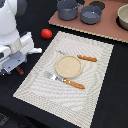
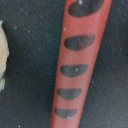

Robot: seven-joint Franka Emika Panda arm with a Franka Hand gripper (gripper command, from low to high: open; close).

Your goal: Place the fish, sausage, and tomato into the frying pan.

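Black table with striped beige placemat, brown board, tomato, sausage.

plate between knife and fork

No lettering, label, brand, number or sign can be read in either view. The nearest thing to a marking is a row of dark half-moon patches along the sausage, which fills the centre of the wrist view; they spell nothing.
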